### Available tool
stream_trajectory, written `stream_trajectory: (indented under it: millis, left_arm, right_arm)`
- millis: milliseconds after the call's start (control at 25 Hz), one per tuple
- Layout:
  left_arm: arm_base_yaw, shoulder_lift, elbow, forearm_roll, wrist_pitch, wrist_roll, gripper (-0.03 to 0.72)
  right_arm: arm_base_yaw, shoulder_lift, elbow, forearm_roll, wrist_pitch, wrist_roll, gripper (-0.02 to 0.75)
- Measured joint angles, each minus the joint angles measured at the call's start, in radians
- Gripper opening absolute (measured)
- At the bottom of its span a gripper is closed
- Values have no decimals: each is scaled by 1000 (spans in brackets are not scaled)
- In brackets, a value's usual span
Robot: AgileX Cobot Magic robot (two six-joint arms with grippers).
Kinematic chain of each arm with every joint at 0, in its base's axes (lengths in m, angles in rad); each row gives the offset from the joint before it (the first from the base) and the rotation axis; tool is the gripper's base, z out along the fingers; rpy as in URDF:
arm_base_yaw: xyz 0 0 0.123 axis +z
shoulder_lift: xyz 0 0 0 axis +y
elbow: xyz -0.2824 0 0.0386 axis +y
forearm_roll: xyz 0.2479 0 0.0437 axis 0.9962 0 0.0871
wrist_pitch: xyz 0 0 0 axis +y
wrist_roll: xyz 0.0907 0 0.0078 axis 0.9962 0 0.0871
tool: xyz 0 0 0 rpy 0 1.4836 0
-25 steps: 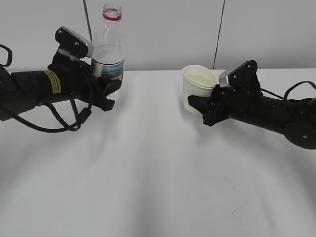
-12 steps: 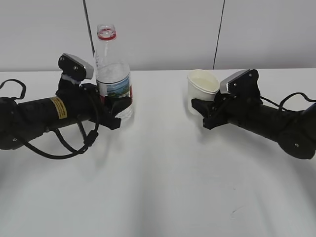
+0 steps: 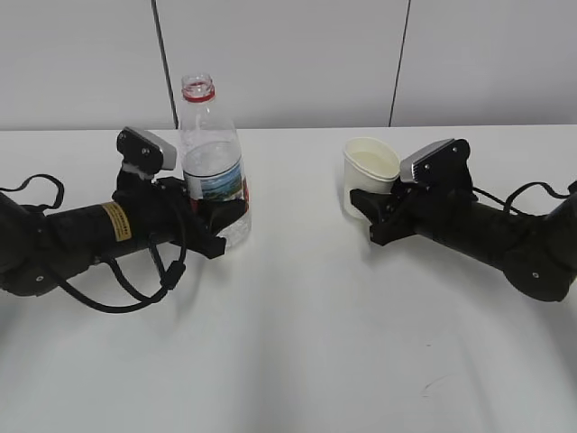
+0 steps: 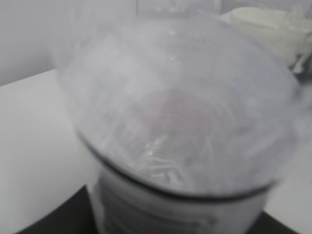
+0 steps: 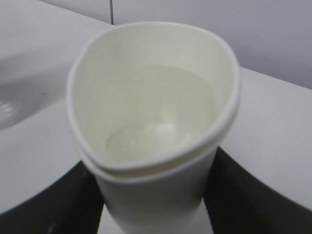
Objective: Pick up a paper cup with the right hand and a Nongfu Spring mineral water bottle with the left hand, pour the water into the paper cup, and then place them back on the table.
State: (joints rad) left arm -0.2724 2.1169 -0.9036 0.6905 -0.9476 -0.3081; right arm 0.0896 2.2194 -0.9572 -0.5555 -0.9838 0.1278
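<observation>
Just above the white table (image 3: 288,343) we see the Nongfu Spring mineral water bottle (image 3: 213,171) held upright at the left, long axis vertical, uncapped mouth up. Our left hand (image 3: 216,230) has its fingers closed around the bottle's lower body. At the right, the paper cup (image 3: 369,171) sits upright, mouth up, rim squeezed oval, with water inside. Our right hand (image 3: 363,209) is clamped around its sides.

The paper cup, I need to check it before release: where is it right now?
The paper cup is right of centre in the exterior view, upright and gripped by the right end effector, well apart from the bottle on the left.
</observation>
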Motion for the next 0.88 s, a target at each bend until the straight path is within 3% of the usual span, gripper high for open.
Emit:
stream_trajectory:
  millis: [880]
  left_arm:
    - [0,53,-1,11,-43,0,307]
  right_arm:
    - [0,63,-6,60,-89,-22,446]
